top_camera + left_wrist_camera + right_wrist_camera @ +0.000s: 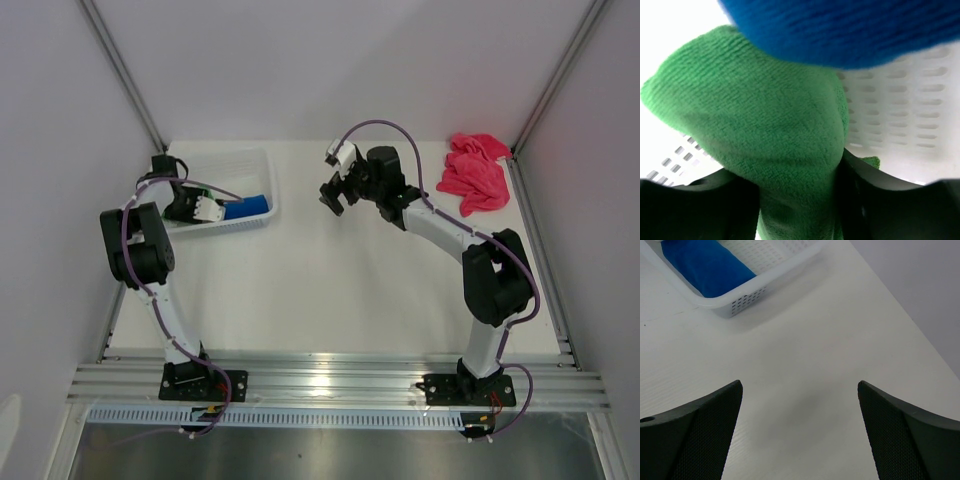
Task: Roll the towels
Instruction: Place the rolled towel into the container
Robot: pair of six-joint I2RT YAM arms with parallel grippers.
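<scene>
Two arms bolted at the near edge of the table (330, 290); the middle lies bare. Further out, the right gripper (336, 198) hangs above the surface, jaws spread wide, holding nothing. The left gripper (203, 208) reaches into the one white basket (240, 225) at the far left corner; the green towel (765, 125) fills the gap between its fingers (690, 210), clamped or loose I cannot tell. Three towels: green and the rolled blue towel (248, 208) touching in the basket; the pink towel (475, 172) crumpled in the far right corner.
</scene>
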